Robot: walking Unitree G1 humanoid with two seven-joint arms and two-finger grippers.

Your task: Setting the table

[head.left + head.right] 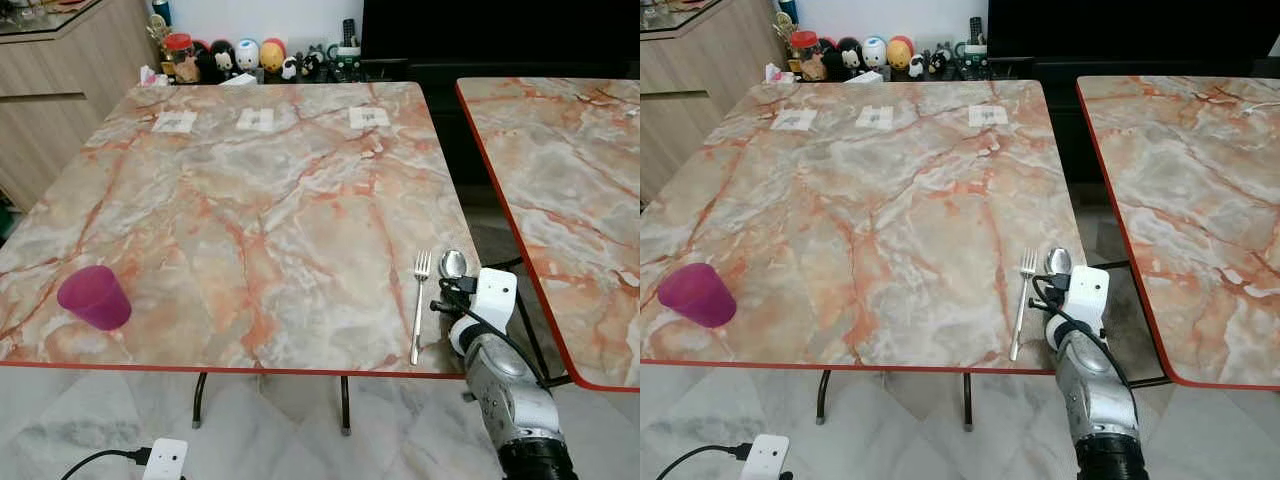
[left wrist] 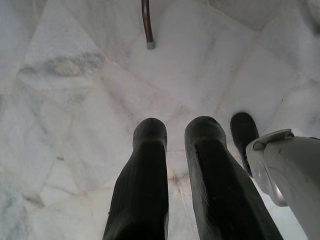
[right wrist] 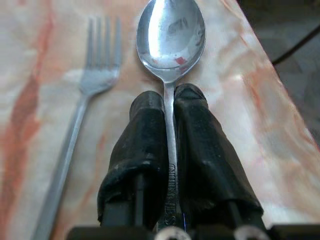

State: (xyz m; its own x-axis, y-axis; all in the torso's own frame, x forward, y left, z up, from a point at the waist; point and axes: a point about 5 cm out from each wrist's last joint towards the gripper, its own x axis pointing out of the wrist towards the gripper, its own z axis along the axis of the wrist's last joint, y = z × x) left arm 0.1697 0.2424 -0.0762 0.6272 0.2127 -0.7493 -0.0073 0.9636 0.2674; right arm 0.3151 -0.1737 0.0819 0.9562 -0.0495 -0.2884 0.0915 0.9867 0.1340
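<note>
Step in hand, as judged: picking up the spoon of the place setting at the near right corner of the table.

Right gripper (image 3: 167, 107) is closed on the handle of the polished steel spoon (image 3: 171, 37); both black fingers (image 3: 145, 145) pinch the stem just behind the bowl. The bowl points away from the robot, toward the far side of the square marble-patterned table with the red edge (image 1: 230, 215). In the head views the spoon bowl (image 1: 453, 263) sits low over the tabletop close to the right edge; whether it touches the surface cannot be told.

The slim steel fork (image 1: 419, 305) lies flat on the table just beside the spoon, on its left, tines pointing away, roughly parallel to it and apart from it.

A translucent magenta plastic cup (image 1: 94, 297) stands near the left front corner, well apart from the cutlery. Three small white paper cards (image 1: 256, 119) lie along the far side.

Left gripper (image 2: 175, 165) hangs idle over the pale marble floor (image 2: 75, 100), fingers slightly parted, nothing between them.

Next move, as judged: lift the spoon up off the table, still held by the stem. Risk: the spoon is near the table's right edge, so a sideways nudge on lifting could tip it off.
</note>
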